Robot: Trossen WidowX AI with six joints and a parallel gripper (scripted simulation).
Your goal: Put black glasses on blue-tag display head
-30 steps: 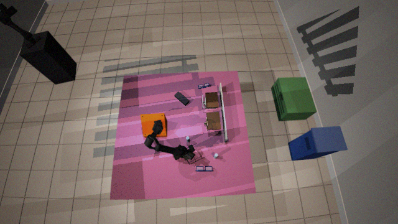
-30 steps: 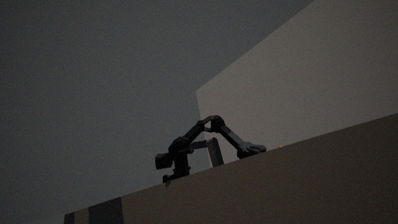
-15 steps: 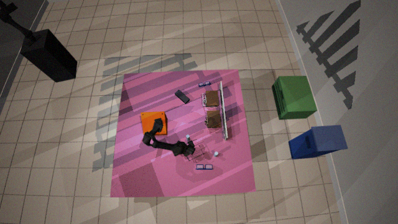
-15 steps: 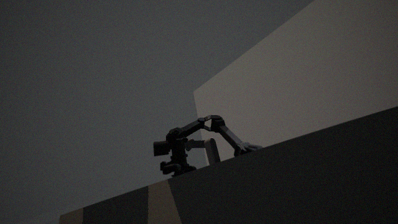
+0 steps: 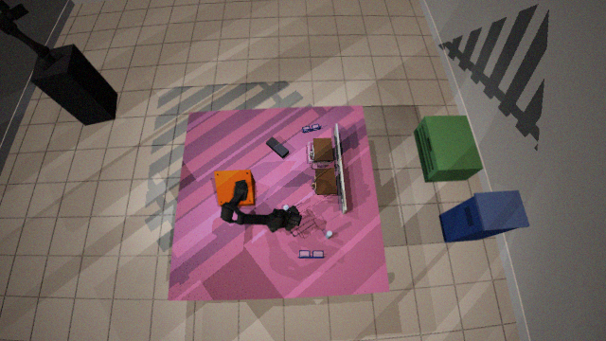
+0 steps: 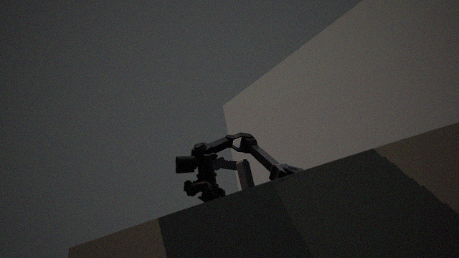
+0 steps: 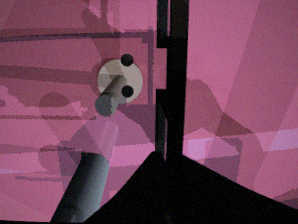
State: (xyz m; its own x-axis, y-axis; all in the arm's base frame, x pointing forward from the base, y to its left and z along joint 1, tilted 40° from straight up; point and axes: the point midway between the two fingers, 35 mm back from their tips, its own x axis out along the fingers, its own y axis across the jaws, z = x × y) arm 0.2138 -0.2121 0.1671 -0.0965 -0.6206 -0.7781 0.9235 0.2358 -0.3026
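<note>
My gripper [image 5: 299, 218] [image 6: 295, 169] [image 7: 162, 161] is shut on the black glasses. Their thin dark outline [image 5: 294, 234] shows faintly beside the fingers, partly mixed with shadows, so their exact tilt cannot be told. Two display heads with flat brown tops stand side by side, away from the gripper: one farther back [image 5: 323, 150] and one nearer [image 5: 326, 182]. A pale outlined shape surrounds the front of the farther head. The blue tag cannot be made out, so I cannot tell which head bears it. The heads do not show in the wrist view.
A long white panel [image 5: 341, 168] stands behind the heads. Blue glasses [image 5: 311, 254] lie at the near side, another blue pair [image 5: 311, 128] at the far side. A dark case [image 5: 277, 147] lies left of the heads. Small white-topped things [image 5: 329, 234] [image 5: 285, 207] stand near the gripper.
</note>
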